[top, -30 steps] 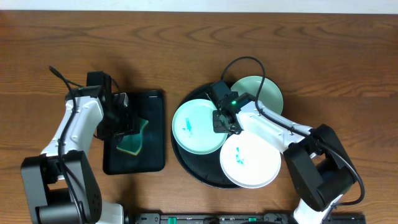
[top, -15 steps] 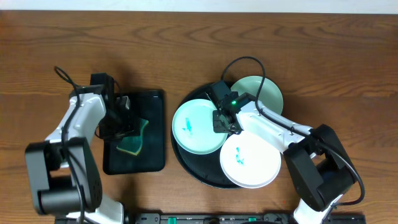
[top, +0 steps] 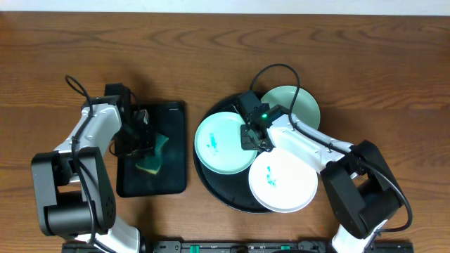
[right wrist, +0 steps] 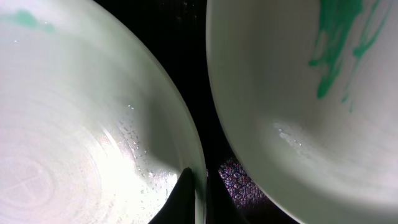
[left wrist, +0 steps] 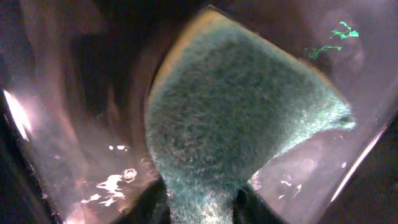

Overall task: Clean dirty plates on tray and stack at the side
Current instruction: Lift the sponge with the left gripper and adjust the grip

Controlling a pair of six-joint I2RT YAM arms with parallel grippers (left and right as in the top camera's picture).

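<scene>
Pinching sponge [left wrist: 236,118] by one end in left gripper [top: 144,144], clenched, over rectangular tray [top: 169,116] toward left edge of worktop [top: 365,56]. Noted right gripper [top: 252,137] clamped on rim of smeared mint plate [top: 221,144], left side of round tray [top: 211,186], mid-worktop; white plate [top: 283,179] smeared too, nearer front edge; second mint plate [top: 295,104] toward far edge. For a good wipe: hold rim steady, lay sponge flat on teal smear [top: 212,145], work centre outward, avoid knocking white plate just beside. No brand, label or legible writing found; green glints [left wrist: 336,37] only.
</scene>
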